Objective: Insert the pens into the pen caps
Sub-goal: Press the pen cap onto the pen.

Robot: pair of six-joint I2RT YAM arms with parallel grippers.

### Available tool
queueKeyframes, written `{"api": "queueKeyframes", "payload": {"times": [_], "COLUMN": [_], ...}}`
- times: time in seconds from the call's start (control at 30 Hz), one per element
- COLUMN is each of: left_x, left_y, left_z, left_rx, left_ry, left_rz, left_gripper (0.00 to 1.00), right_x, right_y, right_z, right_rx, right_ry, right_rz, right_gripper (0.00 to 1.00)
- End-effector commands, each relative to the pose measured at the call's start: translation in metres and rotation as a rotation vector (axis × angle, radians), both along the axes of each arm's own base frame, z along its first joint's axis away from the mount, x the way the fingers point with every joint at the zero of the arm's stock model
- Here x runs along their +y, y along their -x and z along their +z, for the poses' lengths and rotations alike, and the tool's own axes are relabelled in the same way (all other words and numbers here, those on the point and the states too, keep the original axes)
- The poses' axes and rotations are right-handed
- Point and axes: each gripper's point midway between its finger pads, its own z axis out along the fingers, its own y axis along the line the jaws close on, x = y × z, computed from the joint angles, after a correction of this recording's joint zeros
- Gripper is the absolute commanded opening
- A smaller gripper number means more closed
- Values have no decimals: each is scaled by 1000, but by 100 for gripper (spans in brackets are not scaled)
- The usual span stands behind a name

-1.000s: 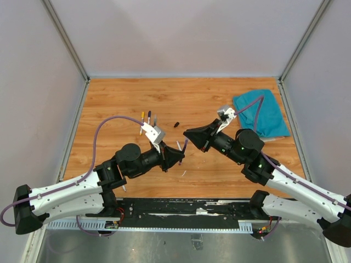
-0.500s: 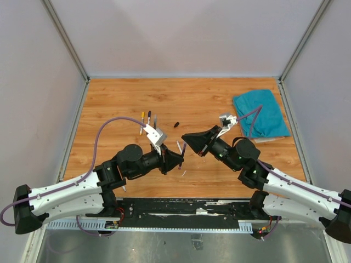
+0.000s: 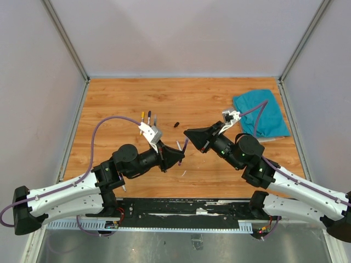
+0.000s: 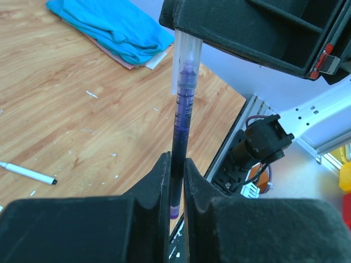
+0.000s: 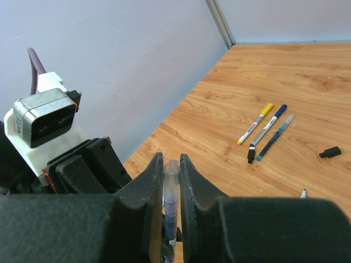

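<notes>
The right gripper (image 5: pixel 171 163) is sitting at a slightly different angle than half a second ago, and the wrist of the left gripper (image 4: pixel 175 161) is rolled slightly to its left. The place where the two meet is hardly changing.

The left gripper is clenching the lower barrel of the purple pen (image 4: pixel 179 118). The right gripper is clenching a clear pen cap (image 4: pixel 185 60). Both things are hanging in the air between the arms, above the table (image 3: pixel 120 98). The tip of the pen is already standing inside the mouth of the cap, but I am judging that the cap is not yet pushed fully home.

What is worrying me is the alignment. In the left wrist view the cap is looking a little tilted against the pen. If I am pushing while the two are not in one line, the thin barrel may be sliding back through the fingers, or the cap may be twisting out of its grip and falling.

The other pens (image 5: pixel 267 131) and a black cap (image 5: pixel 329 152) are waiting on the wood, well apart from the teal cloth (image 3: pixel 263 112).
</notes>
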Motion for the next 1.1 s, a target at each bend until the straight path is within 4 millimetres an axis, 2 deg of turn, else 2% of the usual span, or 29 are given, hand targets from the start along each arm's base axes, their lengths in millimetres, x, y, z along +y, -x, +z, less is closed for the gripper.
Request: {"api": "queueKeyframes", "payload": {"times": [0.0, 0.2, 0.37, 0.53, 0.6, 0.67, 0.8, 1.07], "left_x": [15, 11, 9, 5, 4, 5, 5, -15], "left_y": [-17, -17, -18, -16, -13, -11, -6, 2], "left_z": [95, 88, 81, 66, 59, 54, 44, 31], "left_rx": [-126, -115, -104, -81, -71, -64, -49, -24], "left_ry": [295, 278, 263, 223, 207, 200, 179, 131], "left_rz": [114, 104, 101, 80, 66, 55, 37, -58], "left_gripper": [14, 30, 36, 41, 48, 50, 54, 56], "right_x": [7, 4, 3, -2, -6, -11, -18, -11], "right_y": [17, 15, 15, 13, 11, 8, 3, 3], "right_z": [-52, -49, -51, -43, -40, -37, -22, 14], "right_rx": [88, 84, 89, 83, 81, 77, 52, -2], "right_ry": [171, 160, 158, 139, 131, 122, 92, 38], "right_rz": [68, 53, 45, 24, 4, -27, -71, -48], "right_gripper": [1, 1, 1, 0, 1, 1, 0, 1]}}
